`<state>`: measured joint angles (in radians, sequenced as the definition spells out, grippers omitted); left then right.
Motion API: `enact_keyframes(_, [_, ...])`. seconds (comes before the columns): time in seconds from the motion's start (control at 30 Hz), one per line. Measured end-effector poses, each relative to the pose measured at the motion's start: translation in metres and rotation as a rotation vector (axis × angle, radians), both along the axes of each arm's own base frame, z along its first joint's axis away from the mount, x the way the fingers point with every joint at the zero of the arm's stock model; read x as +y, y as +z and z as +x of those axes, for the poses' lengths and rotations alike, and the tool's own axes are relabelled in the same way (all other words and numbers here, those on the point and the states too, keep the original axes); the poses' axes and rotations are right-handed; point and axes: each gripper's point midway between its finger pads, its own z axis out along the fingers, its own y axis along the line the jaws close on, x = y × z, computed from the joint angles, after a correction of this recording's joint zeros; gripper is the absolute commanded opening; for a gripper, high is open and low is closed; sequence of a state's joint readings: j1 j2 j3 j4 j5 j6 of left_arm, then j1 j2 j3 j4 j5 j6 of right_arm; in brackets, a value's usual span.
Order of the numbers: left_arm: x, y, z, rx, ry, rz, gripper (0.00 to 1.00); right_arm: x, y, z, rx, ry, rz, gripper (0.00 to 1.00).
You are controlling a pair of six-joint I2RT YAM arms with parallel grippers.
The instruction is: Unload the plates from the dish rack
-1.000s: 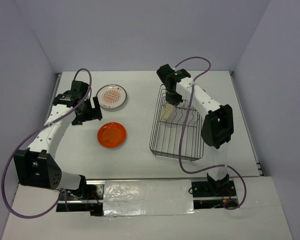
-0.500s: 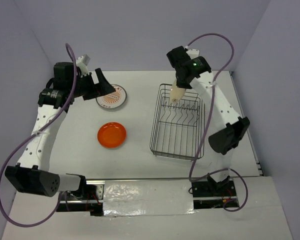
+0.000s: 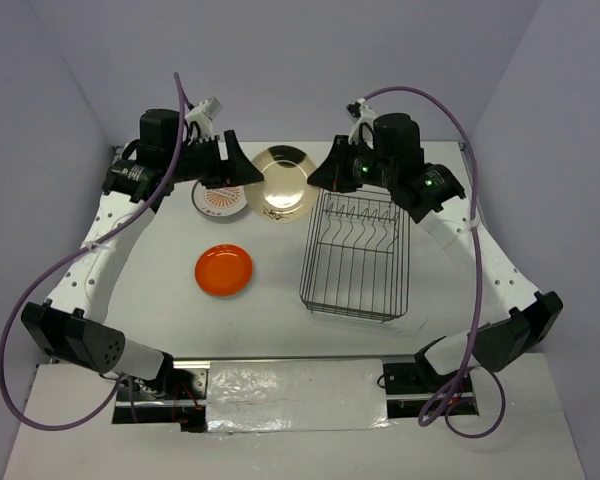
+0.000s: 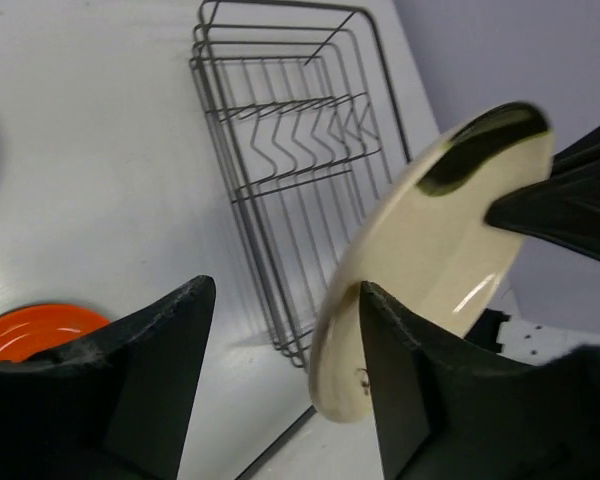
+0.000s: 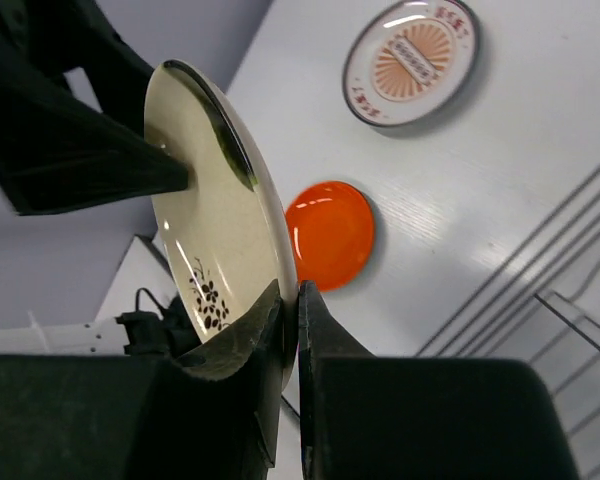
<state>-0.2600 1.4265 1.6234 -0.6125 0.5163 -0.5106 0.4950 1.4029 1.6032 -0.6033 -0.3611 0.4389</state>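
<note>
While both arms reach up and inward over the far middle of the white tabletop (image 3: 265,310), a cream plate (image 3: 283,183) hangs in the air between them, clear of the surface. The right tool (image 3: 320,180) has its two fingers pinched nearly together on the plate's rim. Its wrist view shows the rim (image 5: 220,250) clamped between the black fingers of the right tool (image 5: 290,295), the plate standing on edge with a small dark floral sprig on its face.

The left tool (image 3: 242,168) meets the plate from the left side with its fingers spread wide. In the left wrist view the gap of that tool (image 4: 285,288) is broad, and the tilted plate (image 4: 430,250) sits with its lower edge just beside one finger (image 4: 390,390); whether it touches cannot be told. It is not clamped by this tool.

To the right stands the dish rack (image 3: 307,262), a dark wire basket with upright prongs, resting on the tabletop below the right arm.

Left of the rack, a solid orange plate (image 3: 224,269) lies flat. Farther back, a white plate with an orange sunburst pattern (image 3: 218,200) lies flat too, partly hidden beneath the left arm.
</note>
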Motion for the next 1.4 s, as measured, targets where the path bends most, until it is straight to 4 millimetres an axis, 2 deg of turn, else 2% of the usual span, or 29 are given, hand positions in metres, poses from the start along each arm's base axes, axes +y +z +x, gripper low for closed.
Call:
enact_keyframes(0.07, [0.003,-0.012,0.0,0.037,0.012,0.026,0.5,0.01,0.003,0.003,-0.004,0.032,0.039,0.0])
enact_keyframes(0.1, [0.003,-0.015,0.0,0.048,0.011,0.033,0.27,0.014,0.002,0.005,0.0,0.041,0.05,0.0])
enact_keyframes(0.13, [0.004,-0.017,0.001,0.054,0.015,0.035,0.15,0.016,-0.001,0.007,0.01,0.047,0.056,0.04])
enact_keyframes(0.17, [0.004,-0.018,-0.001,0.054,0.006,0.04,0.05,0.018,-0.005,0.01,0.018,0.045,0.053,0.12])
enact_keyframes(0.2, [0.003,-0.016,-0.003,0.059,-0.004,0.03,0.0,0.017,-0.012,0.014,0.035,0.032,0.045,0.27])
enact_keyframes(0.23, [0.003,-0.013,-0.005,0.057,-0.009,0.018,0.0,0.016,-0.018,0.02,0.057,0.019,0.05,0.73])
enact_keyframes(0.27, [0.006,-0.012,-0.004,0.046,0.01,0.028,0.0,0.016,-0.023,0.025,0.077,0.007,0.054,0.9])
enact_keyframes(0.3, [0.009,-0.015,-0.003,0.051,0.026,0.037,0.0,0.017,-0.028,0.027,0.093,-0.002,0.05,1.0])
enact_keyframes(0.4, [0.033,-0.043,0.003,0.131,0.135,0.08,0.0,0.003,-0.043,0.036,0.148,-0.126,-0.016,1.0])
enact_keyframes(0.5, [0.082,-0.098,0.005,0.286,0.32,0.136,0.0,-0.029,-0.059,0.047,0.203,-0.303,-0.116,1.0])
enact_keyframes(0.57, [0.112,-0.142,-0.007,0.405,0.426,0.179,0.05,-0.049,-0.073,0.049,0.232,-0.381,-0.18,1.0])
enact_keyframes(0.63, [0.134,-0.182,-0.03,0.527,0.503,0.223,0.06,-0.066,-0.086,0.049,0.249,-0.441,-0.235,1.0])
enact_keyframes(0.7, [0.14,-0.204,-0.051,0.595,0.523,0.252,0.07,-0.078,-0.099,0.042,0.267,-0.468,-0.283,1.0])
enact_keyframes(0.8, [0.141,-0.221,-0.07,0.637,0.522,0.267,0.14,-0.091,-0.11,0.03,0.281,-0.481,-0.342,1.0])
enact_keyframes(0.83, [0.14,-0.224,-0.073,0.64,0.52,0.269,0.19,-0.094,-0.111,0.028,0.28,-0.481,-0.354,1.0])
enact_keyframes(0.87, [0.14,-0.228,-0.076,0.644,0.522,0.269,0.31,-0.096,-0.111,0.027,0.277,-0.479,-0.364,1.0])
enact_keyframes(0.9, [0.141,-0.232,-0.077,0.649,0.522,0.273,0.39,-0.097,-0.112,0.025,0.275,-0.475,-0.372,1.0])
enact_keyframes(0.93, [0.141,-0.236,-0.079,0.658,0.527,0.274,0.61,-0.098,-0.111,0.025,0.271,-0.47,-0.378,1.0])
enact_keyframes(1.0, [0.143,-0.242,-0.082,0.671,0.538,0.283,0.99,-0.099,-0.111,0.023,0.264,-0.461,-0.39,1.0])
enact_keyframes(1.23, [0.155,-0.234,-0.083,0.649,0.586,0.331,0.99,-0.112,-0.12,0.017,0.266,-0.458,-0.418,1.0])
enact_keyframes(1.33, [0.164,-0.215,-0.074,0.587,0.589,0.383,1.0,-0.124,-0.132,0.008,0.285,-0.46,-0.419,1.0])
enact_keyframes(1.4, [0.173,-0.194,-0.063,0.51,0.59,0.426,1.0,-0.133,-0.127,0.003,0.268,-0.473,-0.423,1.0])
